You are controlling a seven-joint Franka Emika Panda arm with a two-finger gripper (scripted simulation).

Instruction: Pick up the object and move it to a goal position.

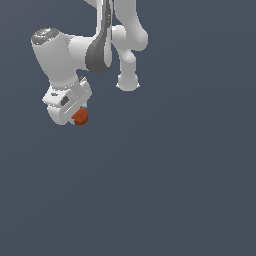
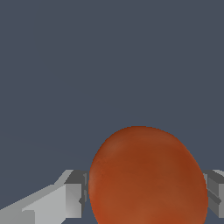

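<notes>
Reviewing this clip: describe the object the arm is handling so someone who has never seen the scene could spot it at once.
Start from the white robot arm in the exterior view's upper left and follow it down to the gripper at its low end. The ball sits there between the fingers, which press on both its sides. It is the only orange-red thing against white parts and a plain grey-blue background.

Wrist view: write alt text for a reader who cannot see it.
An orange-red ball fills much of the frame, sitting between the two grey fingers of the robot's hand, one on each side of it. Behind it is only a plain dark blue-grey background.
</notes>
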